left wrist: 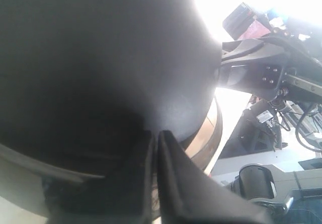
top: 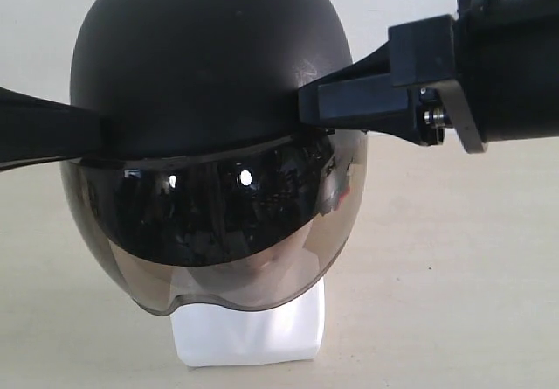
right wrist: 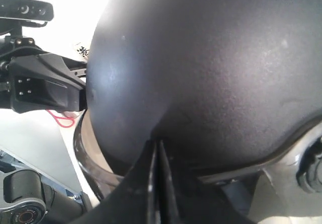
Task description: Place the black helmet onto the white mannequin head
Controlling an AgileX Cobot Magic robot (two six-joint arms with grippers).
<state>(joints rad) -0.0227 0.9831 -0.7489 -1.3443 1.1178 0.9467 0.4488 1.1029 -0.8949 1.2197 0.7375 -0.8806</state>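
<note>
The black helmet [top: 210, 57] sits over the white mannequin head, and its smoky visor [top: 218, 223] covers the face. Only the head's white base [top: 249, 332] shows clearly below the visor, with the face dim behind it. My left gripper [top: 100, 131] is shut, its tips against the shell's left side just above the visor. My right gripper [top: 306, 105] is shut too and presses on the right side. In the left wrist view the shut left gripper [left wrist: 156, 133] meets the helmet [left wrist: 100, 58]. The right wrist view shows the same for the right gripper [right wrist: 157, 142] on the helmet [right wrist: 211, 58].
A pale tabletop [top: 454, 267] spreads around the base. The right arm's black wrist body [top: 507, 65] hangs at the upper right. Dark equipment and cables [left wrist: 282, 118] stand beyond the table.
</note>
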